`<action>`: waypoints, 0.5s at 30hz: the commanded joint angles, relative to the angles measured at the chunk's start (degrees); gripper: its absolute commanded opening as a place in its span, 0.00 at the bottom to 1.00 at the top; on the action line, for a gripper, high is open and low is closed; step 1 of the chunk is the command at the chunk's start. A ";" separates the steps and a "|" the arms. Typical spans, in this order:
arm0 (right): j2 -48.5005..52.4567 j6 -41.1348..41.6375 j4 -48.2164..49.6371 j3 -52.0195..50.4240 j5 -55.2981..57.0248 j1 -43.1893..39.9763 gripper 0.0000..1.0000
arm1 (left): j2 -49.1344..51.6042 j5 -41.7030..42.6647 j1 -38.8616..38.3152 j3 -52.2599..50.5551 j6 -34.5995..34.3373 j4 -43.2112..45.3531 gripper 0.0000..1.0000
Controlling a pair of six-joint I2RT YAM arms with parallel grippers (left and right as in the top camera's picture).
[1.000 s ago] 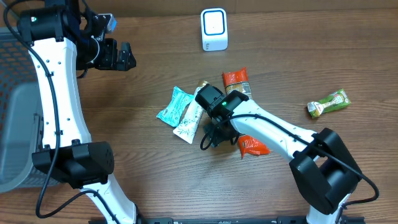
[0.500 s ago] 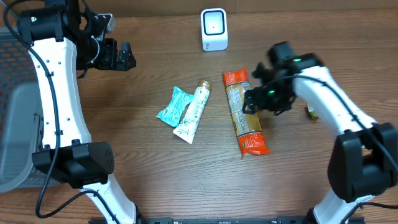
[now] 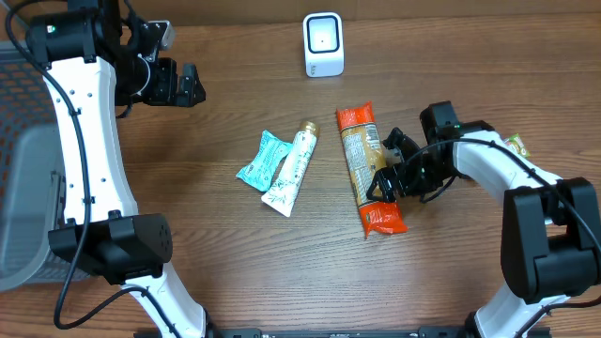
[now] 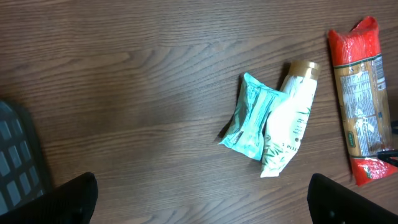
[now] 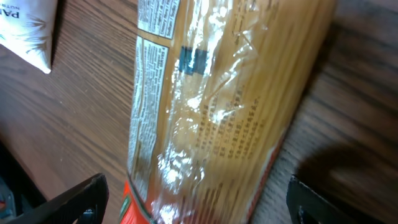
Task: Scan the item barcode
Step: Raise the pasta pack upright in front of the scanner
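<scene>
Pasta packet: lies flat, well in front of the scanner; my right gripper straddles it, jaws apart, I judge ready to lift it for scanning. Tube and teal pouch: touching, front-left of the scanner, likely queued. Left gripper: left of the scanner, jaws apart, empty, apparently parked clear.
</scene>
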 commanded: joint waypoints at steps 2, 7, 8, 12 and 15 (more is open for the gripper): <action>1.62 3.80 3.19 -2.27 -1.92 0.61 0.91 | 0.57 0.66 0.11 0.35 1.03 0.04 1.00; 4.74 10.60 4.63 -2.14 4.68 4.50 0.90 | 0.57 0.66 0.11 0.35 1.03 0.04 1.00; 4.79 11.98 4.57 -2.14 6.73 5.22 0.90 | 0.57 0.66 0.11 0.35 1.03 0.04 1.00; 5.09 18.21 4.22 -2.40 17.20 8.15 0.84 | 0.57 0.66 0.11 0.35 1.03 0.04 1.00; 5.51 19.63 4.63 -2.60 18.75 9.11 0.67 | 0.57 0.66 0.11 0.35 1.03 0.04 1.00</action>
